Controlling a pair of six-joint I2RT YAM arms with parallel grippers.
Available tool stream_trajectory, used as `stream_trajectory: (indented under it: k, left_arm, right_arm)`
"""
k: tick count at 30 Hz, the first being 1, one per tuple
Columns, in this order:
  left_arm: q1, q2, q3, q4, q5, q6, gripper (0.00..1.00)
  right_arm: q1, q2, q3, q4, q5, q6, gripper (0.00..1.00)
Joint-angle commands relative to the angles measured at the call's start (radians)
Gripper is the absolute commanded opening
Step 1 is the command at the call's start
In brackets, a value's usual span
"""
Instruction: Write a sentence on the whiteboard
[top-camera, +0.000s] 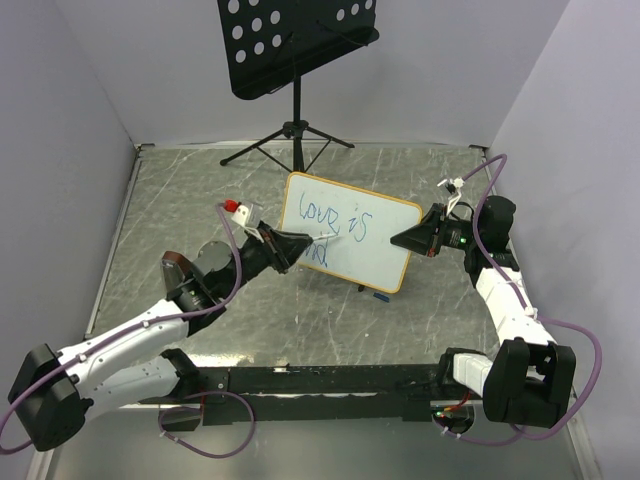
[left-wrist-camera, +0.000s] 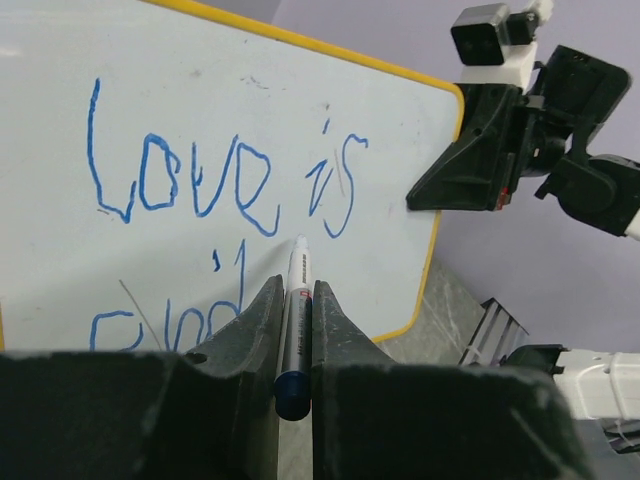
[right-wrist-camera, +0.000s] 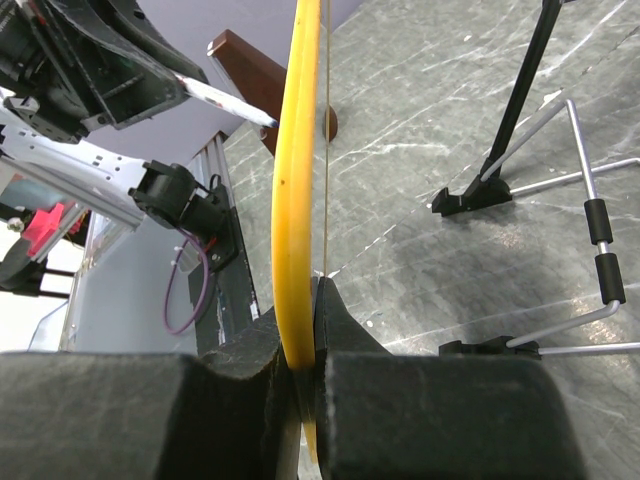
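Writing line 2 of the sentence (left-wrist-camera: 215, 190): "love is" finished, "end" begun at lower left. Clamped the marker (left-wrist-camera: 299, 262) in the left gripper (left-wrist-camera: 297, 290); pinched the whiteboard (top-camera: 385, 257), tilted at centre frame, in the right gripper (right-wrist-camera: 305, 300). Probably needed next: tip down right of "end".

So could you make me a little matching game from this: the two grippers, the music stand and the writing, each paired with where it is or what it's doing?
Things:
1. left gripper
2. right gripper
3. music stand
4. blue writing

Places or states:
A. stands at the far end of the table, behind the whiteboard
B. shut on the whiteboard's edge
C. on the whiteboard's face
D. shut on the marker

Pairs: 1-D, 2-B, 3-A, 4-C.
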Motion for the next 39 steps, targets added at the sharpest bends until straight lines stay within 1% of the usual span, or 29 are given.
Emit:
stream_trajectory:
  k: [1,14,39]
  left_arm:
    - [-0.006,0.014,0.041,-0.003,-0.036,0.032,0.01]
    - [-0.006,0.055,0.046,-0.006,-0.043,0.041,0.01]
    - [-0.005,0.036,0.012,-0.127,-0.045,0.021,0.01]
  right_arm:
    - [0.004,-0.031,0.021,0.07,-0.051,0.001,0.0]
    - [0.003,-0.033,0.021,0.073,-0.054,0.002,0.0]
    - [0.004,-0.036,0.019,0.074,-0.054,0.005,0.0]
